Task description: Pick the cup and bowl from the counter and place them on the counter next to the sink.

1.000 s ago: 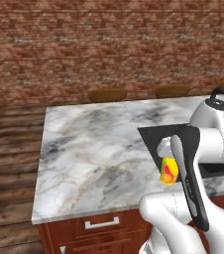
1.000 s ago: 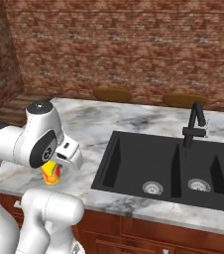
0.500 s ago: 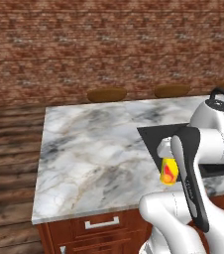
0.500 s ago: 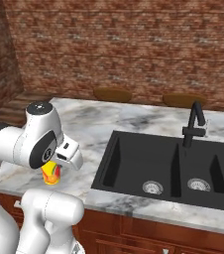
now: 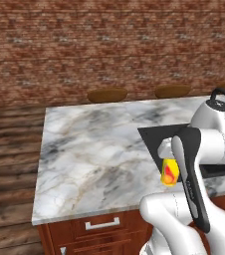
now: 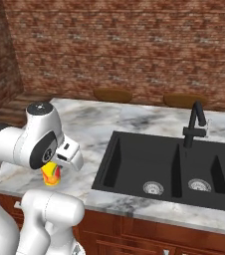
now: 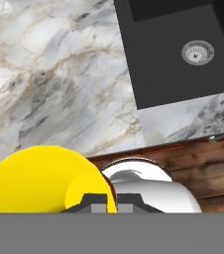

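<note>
Right now my jaws [image 7: 106, 201] are clenched on the cup [image 5: 169, 172], a small yellow tumbler with a red-orange blotch on its side. Seen from the left base view, the cup sits at the right of centre, partly behind my white forearm, above the front part of the worktop [image 5: 94, 154] and close beside the near left corner of the sink [image 5: 157, 137]. From the right base view, the cup [image 6: 51, 173] appears at the lower left, tucked under my hand, above the white marble worktop [image 6: 92, 124] near its front edge. I cannot tell whether its base touches the marble.

Looking along my hand, the cup [image 7: 39, 181] fills the lower left as a broad yellow curve, with my two dark tips gripping its rim at the bottom centre. Beyond it, veined marble spreads across the upper left, and the black sink [image 7: 173, 54] with a round steel drain takes the upper right. A strip of reddish-brown cabinet front [image 7: 203, 166] crosses the lower right.

The black faucet [image 6: 195, 124] stands behind the double basin [image 6: 169, 167] at the right of the right base view. A brick wall [image 5: 109, 45] runs across the top.
</note>
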Tool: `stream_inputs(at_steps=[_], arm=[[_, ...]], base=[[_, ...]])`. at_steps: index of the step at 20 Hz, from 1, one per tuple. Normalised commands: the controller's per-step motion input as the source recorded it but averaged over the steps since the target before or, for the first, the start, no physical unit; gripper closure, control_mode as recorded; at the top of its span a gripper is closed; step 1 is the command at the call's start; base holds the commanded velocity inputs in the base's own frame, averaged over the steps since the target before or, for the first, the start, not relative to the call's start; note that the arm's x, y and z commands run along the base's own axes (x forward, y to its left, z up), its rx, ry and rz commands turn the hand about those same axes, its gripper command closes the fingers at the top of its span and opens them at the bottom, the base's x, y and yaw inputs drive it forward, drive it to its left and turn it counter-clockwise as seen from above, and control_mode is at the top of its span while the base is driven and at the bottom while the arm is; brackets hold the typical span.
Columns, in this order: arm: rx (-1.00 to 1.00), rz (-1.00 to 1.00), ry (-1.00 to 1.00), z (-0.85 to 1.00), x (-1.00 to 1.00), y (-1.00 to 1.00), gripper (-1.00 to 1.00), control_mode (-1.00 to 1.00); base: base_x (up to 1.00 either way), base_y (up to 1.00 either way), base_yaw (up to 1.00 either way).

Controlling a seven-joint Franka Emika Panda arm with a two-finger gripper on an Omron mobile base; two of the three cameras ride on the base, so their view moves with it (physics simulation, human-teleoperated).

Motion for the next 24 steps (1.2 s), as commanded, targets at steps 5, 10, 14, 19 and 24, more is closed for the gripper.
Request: stream_inputs(at_steps=[5,10,14,19,24], arm=[[-0.02,0.00,0.11,0.03,0.25,0.02,1.00,-1.00],[-0.04,0.00,0.14,0.03,0.67,0.10,1.00,-1.00],[-0.04,0.00,0.00,0.00,0.83,0.01,1.00,-1.00],[-0.02,0.00,-0.03,-0.09,0.62,-0.03,1.00,-1.00],[0.00,0.00,-0.10,-0.36,0.31,-0.14,1.00,-1.00]], base=[[0.00,0.00,0.00],[0.00,0.00,0.00],[0.00,0.00,0.00],[0.00,0.00,0.00],[0.00,0.00,0.00]])
